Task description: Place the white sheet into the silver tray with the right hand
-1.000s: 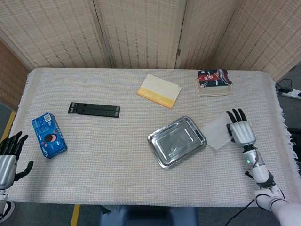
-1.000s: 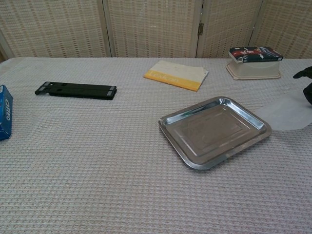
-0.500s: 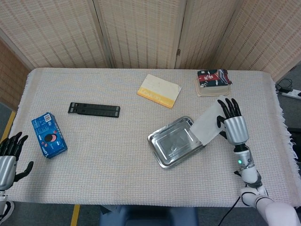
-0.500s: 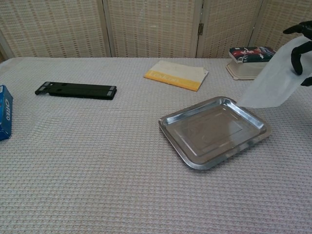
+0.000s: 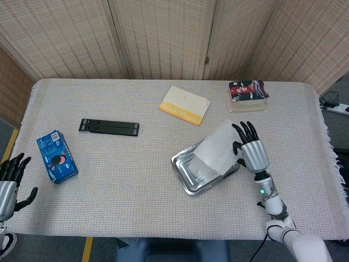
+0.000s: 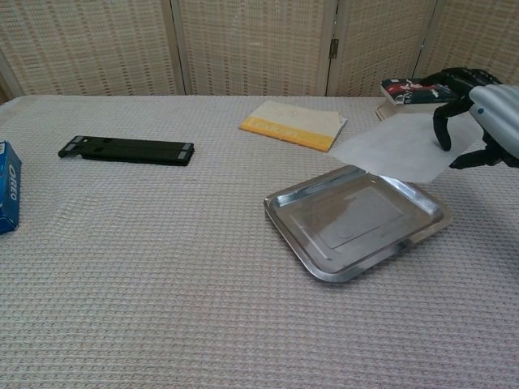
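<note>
Chest view, right hand point(image 6: 478, 113) holding white sheet point(image 6: 397, 146) above silver tray point(image 6: 312, 263)

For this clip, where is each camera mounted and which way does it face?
Head view: high above the table's near edge, looking steeply down; shows the left hand at the near left corner and the right hand holding the white sheet.
Chest view: low at the near edge, looking across the table toward the screens; only the right hand shows.
Shared: the right hand, the sheet, the silver tray.
</note>
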